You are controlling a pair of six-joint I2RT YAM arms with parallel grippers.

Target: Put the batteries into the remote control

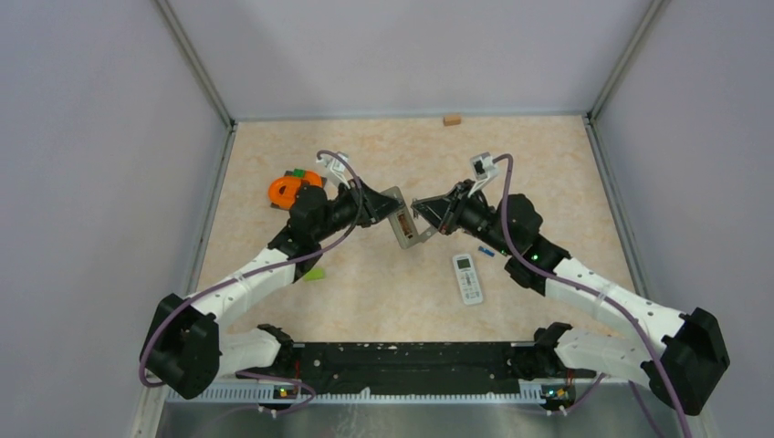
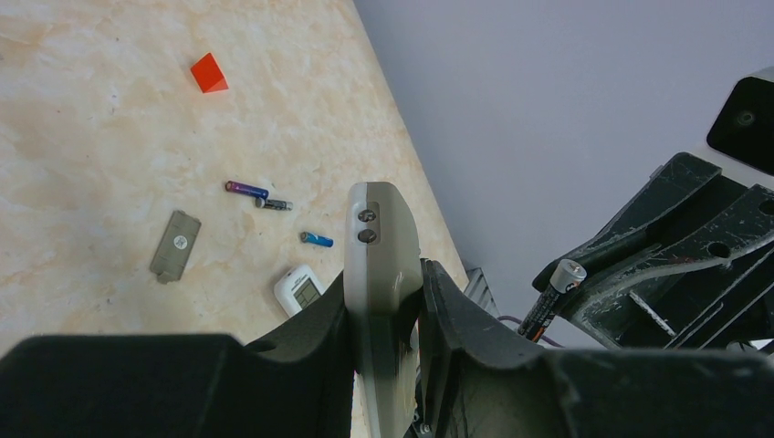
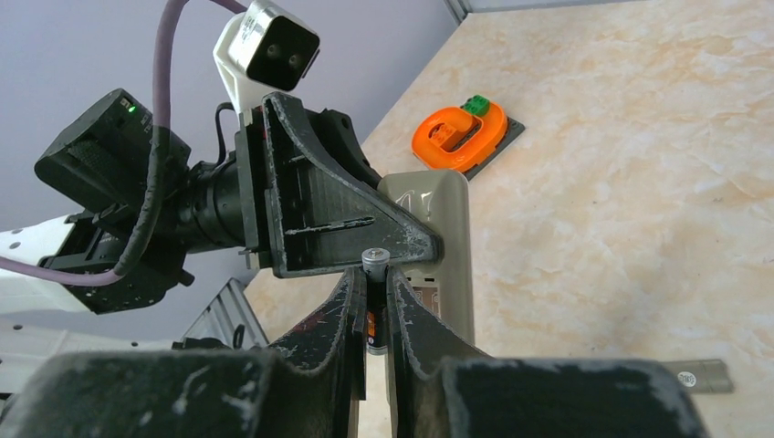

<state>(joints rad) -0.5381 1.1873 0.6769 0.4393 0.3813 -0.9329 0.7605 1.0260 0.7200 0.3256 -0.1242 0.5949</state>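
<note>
My left gripper is shut on the grey remote control and holds it up above the table, its open battery bay facing the right arm. My right gripper is shut on a black battery with a silver cap, whose tip sits right by the remote's bay. The same battery shows in the left wrist view, a short way from the remote. On the table lie a purple battery, a dark battery and a blue battery. The grey battery cover lies nearby.
A small white remote with a display lies below the grippers. An orange tool on a dark plate sits behind the left arm, with a green piece beside that arm. A red wedge and a wooden block lie further off.
</note>
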